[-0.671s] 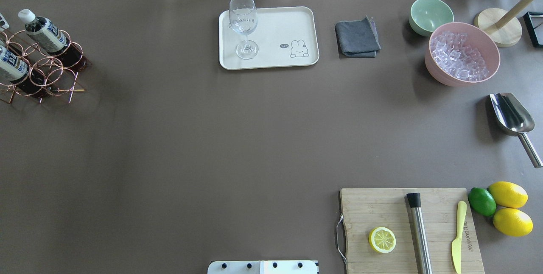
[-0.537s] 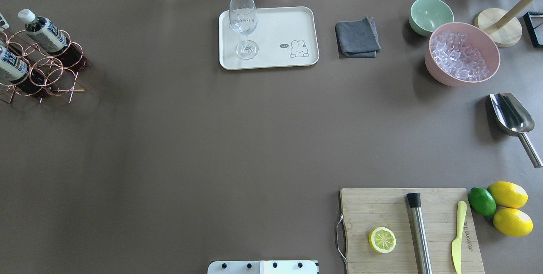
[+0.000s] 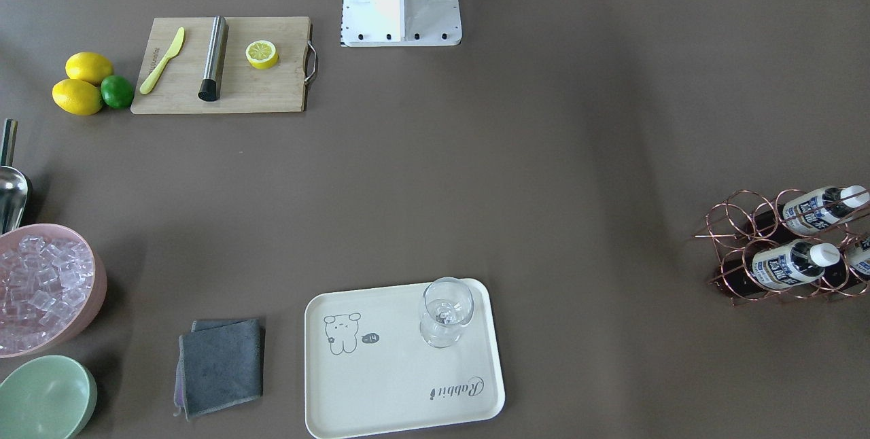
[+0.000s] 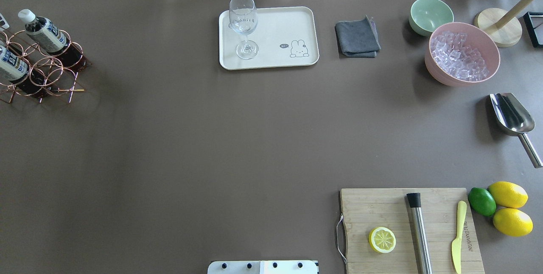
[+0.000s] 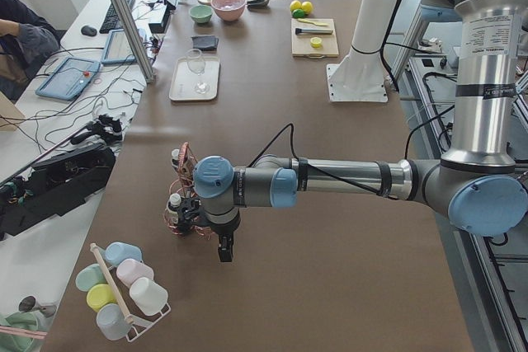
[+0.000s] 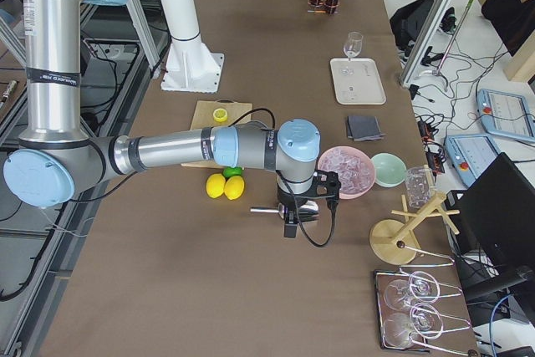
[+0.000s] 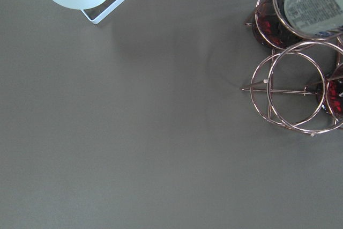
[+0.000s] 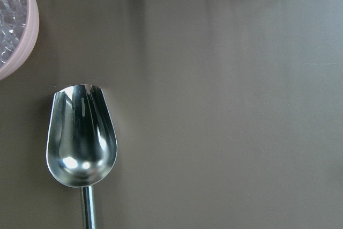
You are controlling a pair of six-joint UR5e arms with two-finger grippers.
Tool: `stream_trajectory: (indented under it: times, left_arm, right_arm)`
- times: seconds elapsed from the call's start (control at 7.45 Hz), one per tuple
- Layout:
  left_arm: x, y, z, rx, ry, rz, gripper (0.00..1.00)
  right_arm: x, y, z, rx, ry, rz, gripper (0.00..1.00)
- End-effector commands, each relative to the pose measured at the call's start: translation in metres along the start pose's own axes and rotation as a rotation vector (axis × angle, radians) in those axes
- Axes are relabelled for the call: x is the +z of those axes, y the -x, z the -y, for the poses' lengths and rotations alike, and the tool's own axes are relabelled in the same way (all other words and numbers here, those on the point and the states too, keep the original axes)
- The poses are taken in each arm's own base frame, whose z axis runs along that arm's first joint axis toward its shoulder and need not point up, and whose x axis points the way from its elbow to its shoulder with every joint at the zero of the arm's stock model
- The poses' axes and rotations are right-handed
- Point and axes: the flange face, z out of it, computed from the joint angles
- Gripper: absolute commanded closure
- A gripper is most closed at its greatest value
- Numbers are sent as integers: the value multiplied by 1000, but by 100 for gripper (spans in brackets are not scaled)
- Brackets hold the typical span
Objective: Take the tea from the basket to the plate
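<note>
Two tea bottles [image 4: 42,32] [image 4: 12,65] with white caps lean in the copper wire basket [image 4: 51,72] at the table's left edge. The front view shows the basket [image 3: 741,228] with three tea bottles [image 3: 781,266]. The cream plate [image 4: 280,23] lies at the far middle with a wine glass [image 4: 243,26] standing on it. My left gripper [image 5: 224,250] hangs just beside the basket [image 5: 180,195], apart from it. My right gripper [image 6: 288,228] hovers over a metal scoop [image 8: 80,143]. Both show only in side views, so I cannot tell whether they are open or shut.
A grey cloth [image 4: 357,37], green bowl [image 4: 430,14] and pink bowl of ice [image 4: 462,53] sit right of the plate. A cutting board [image 4: 394,214] with a lemon half, muddler and knife lies front right, beside lemons and a lime. A rack of pastel cups [image 5: 120,286] stands near the basket.
</note>
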Motion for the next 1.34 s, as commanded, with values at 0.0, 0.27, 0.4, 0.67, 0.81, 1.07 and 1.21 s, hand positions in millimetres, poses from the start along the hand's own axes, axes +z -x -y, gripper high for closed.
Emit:
stream_trajectory:
  times: [0.0, 0.27, 0.4, 0.67, 0.81, 1.07, 1.21]
  left_arm:
    - [2, 2, 0, -2, 7, 6, 2]
    - [2, 3, -1, -7, 8, 6, 2]
    - [-1, 0, 0, -3, 6, 6, 2]
    - [-2, 1, -1, 4, 3, 6, 2]
    - [1, 4, -2, 58, 11, 6, 2]
    - [3, 7, -2, 191, 13, 5, 2]
    - [2, 6, -2, 281, 14, 6, 2]
  right_arm:
    - [-5, -2, -1, 6, -9, 0, 0]
    - [-5, -2, -1, 6, -9, 3, 0]
    - [-4, -2, -1, 5, -8, 3, 0]
    - [-5, -2, -1, 5, -10, 3, 0]
    - [-5, -2, -1, 5, -10, 3, 0]
    - [-3, -2, -1, 6, -7, 3, 0]
    - [-2, -4, -1, 8, -5, 3, 0]
